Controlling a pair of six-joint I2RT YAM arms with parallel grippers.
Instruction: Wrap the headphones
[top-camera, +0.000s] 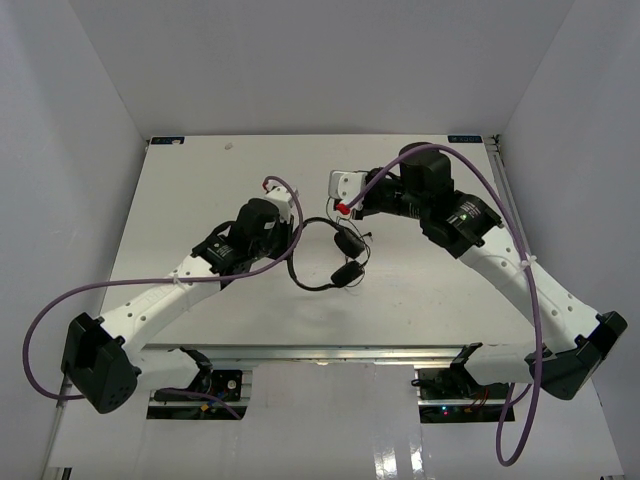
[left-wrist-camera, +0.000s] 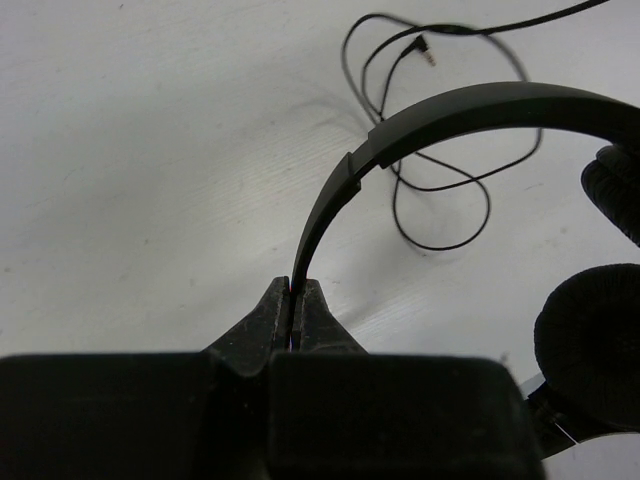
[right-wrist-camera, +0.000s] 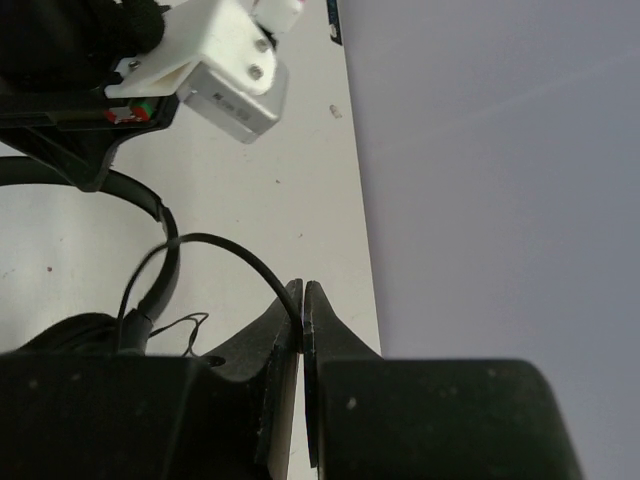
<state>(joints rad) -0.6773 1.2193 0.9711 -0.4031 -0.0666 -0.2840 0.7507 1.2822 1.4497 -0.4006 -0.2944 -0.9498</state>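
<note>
Over mid-table (top-camera: 200, 190), the headphones (top-camera: 347, 272) hang between both arms. Left gripper (left-wrist-camera: 294, 292) is clamped tight on the headband (left-wrist-camera: 480, 108); right gripper (right-wrist-camera: 302, 292) pinches the cord (right-wrist-camera: 225, 245) (plug (left-wrist-camera: 426, 48) lies loose). Best bet, prob.: steady the band, wind cord w/ light tension.

White table (top-camera: 180, 200), pale walls (top-camera: 300, 60)

A white table (top-camera: 420, 290) sits within 3 plain, seemingly pale-grey walls (top-camera: 300, 60).
</note>
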